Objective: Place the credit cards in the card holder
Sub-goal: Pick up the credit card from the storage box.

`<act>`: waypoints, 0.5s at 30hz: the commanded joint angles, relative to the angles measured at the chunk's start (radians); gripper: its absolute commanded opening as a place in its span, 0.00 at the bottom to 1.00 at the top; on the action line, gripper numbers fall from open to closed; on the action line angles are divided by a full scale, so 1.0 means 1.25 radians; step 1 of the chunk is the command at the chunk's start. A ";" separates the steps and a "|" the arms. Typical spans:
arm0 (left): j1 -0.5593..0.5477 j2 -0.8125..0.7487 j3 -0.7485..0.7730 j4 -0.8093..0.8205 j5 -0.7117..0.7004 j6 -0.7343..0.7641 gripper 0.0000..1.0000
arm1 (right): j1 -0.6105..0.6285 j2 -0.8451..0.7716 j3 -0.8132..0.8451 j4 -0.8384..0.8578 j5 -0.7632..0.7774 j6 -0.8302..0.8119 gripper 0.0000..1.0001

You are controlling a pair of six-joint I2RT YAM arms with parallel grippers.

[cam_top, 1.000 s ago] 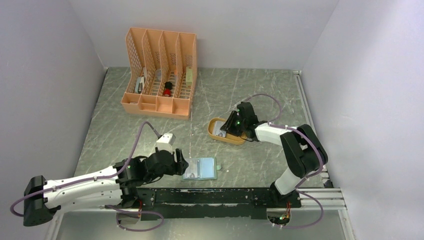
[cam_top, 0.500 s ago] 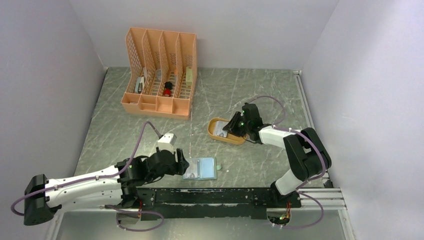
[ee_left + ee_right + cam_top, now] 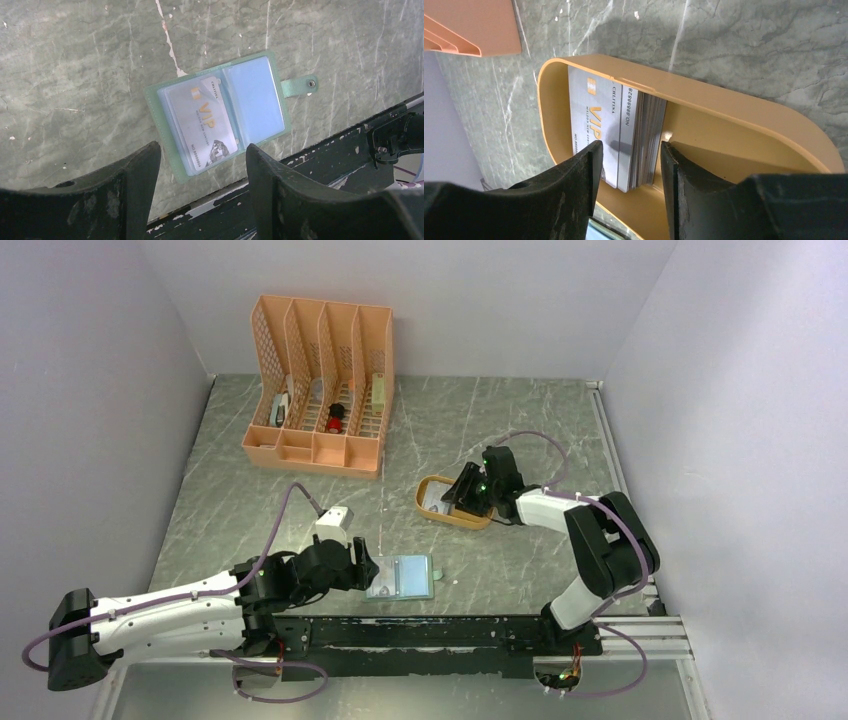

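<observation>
The card holder [image 3: 400, 577] [image 3: 260, 95] lies open and flat near the table's front edge, snap tab to the right. One credit card [image 3: 202, 122] marked VIP sits in its left clear sleeve. My left gripper [image 3: 362, 570] [image 3: 202, 150] hovers open just left of the holder, nothing between its fingers. A stack of credit cards [image 3: 624, 130] [image 3: 441, 500] rests in the mustard tray [image 3: 430, 512] [image 3: 724, 100]. My right gripper [image 3: 458, 498] [image 3: 629, 147] is over the tray, open, its fingers on either side of the stack's near end.
A peach lattice desk organizer [image 3: 320, 390] [image 3: 474, 25] with small items in its slots stands at the back left. A black rail [image 3: 440, 632] [image 3: 310, 165] runs along the near table edge just below the card holder. Grey walls enclose the table on three sides.
The right gripper's jaws have spread wider over the card stack, and its wrist shifted slightly right, then back. The left arm and the card holder have not moved.
</observation>
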 commanded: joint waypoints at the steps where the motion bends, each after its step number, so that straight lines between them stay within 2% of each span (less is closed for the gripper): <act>1: 0.001 -0.002 -0.008 0.026 0.010 -0.007 0.68 | -0.005 0.020 0.016 -0.031 0.005 -0.023 0.49; 10: 0.002 0.004 -0.007 0.028 0.012 -0.010 0.68 | 0.004 0.032 0.043 -0.054 0.019 -0.025 0.54; 15: 0.002 0.005 -0.007 0.028 0.014 -0.010 0.68 | 0.012 0.042 0.040 -0.032 -0.002 -0.012 0.53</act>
